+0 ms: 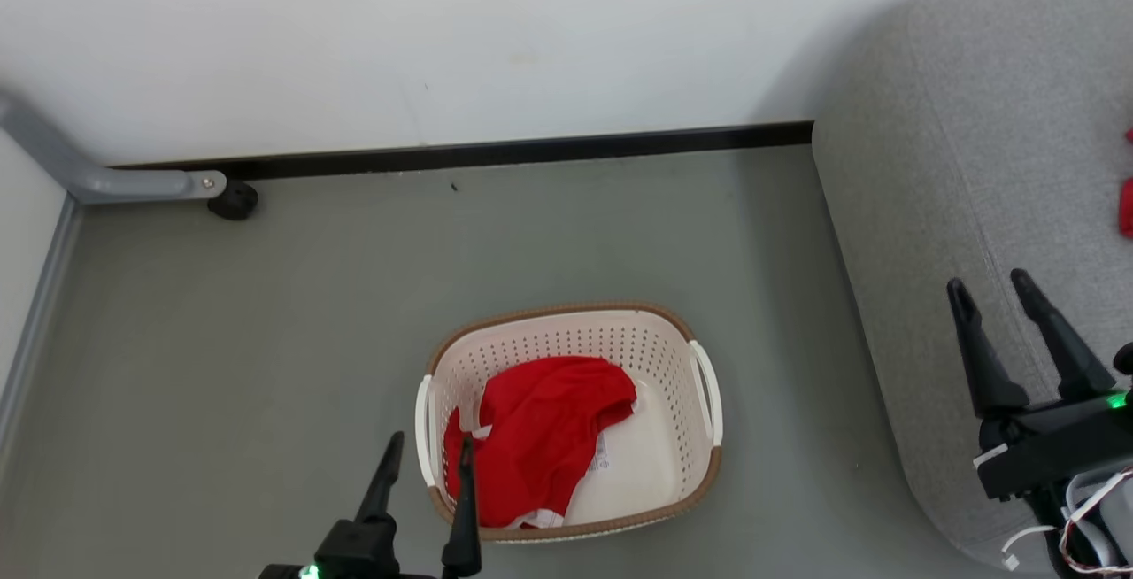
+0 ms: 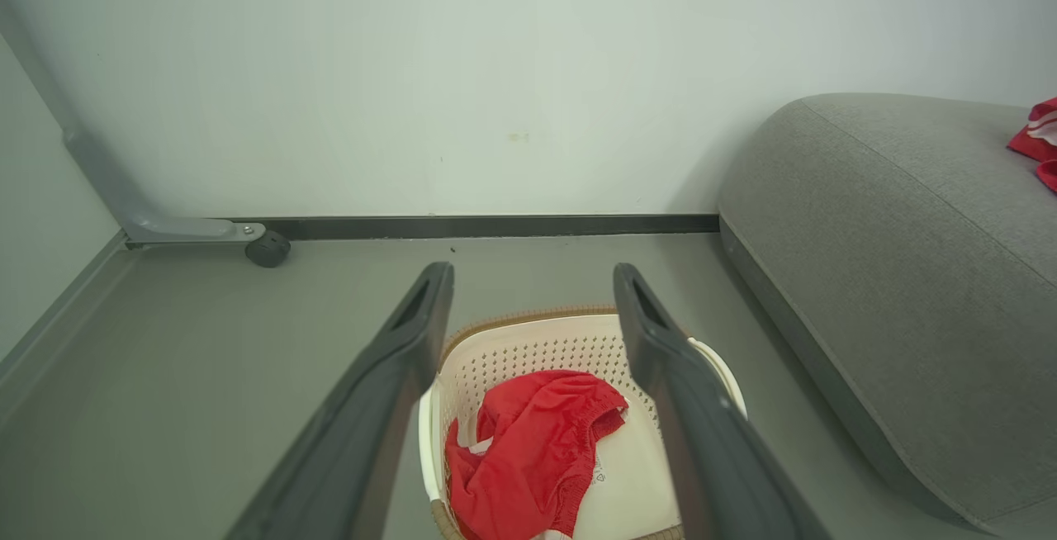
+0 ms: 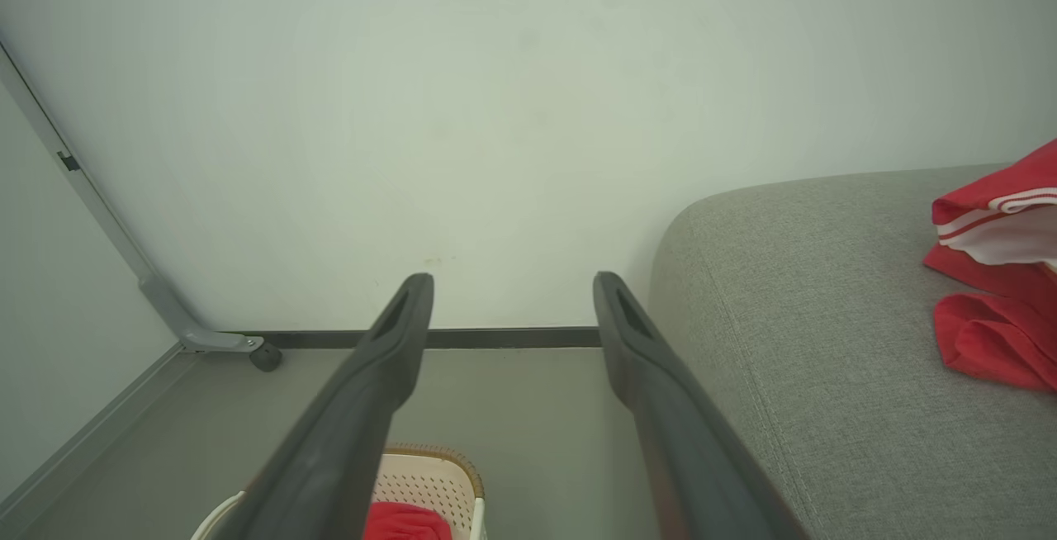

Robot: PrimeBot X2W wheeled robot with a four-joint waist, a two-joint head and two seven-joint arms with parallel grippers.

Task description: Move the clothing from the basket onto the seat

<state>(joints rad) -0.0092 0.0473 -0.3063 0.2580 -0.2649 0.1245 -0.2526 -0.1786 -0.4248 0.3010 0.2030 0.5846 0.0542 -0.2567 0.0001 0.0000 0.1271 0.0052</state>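
Left gripper: fingers spread wide with nothing between them, at the near left corner of the basket; in the head view one finger overlaps the rim and the red cloth.
Right gripper: fingers apart and holding nothing, over the near left edge of the seat.
Basket: stands on the grey floor, left of the seat and apart from it.
Clothing in basket: one crumpled red garment with a bit of white trim, lying toward the left and near side of the bottom; the right part of the bottom is bare.
Clothing on seat: red fabric, one piece with white striped trim, at the right side of the cushion, well apart from the right gripper.
Seat: light-grey cushion with a stitched seam, on the right, reaching back to the wall.
Caster leg: grey metal with a black wheel, far left by the dark baseboard.
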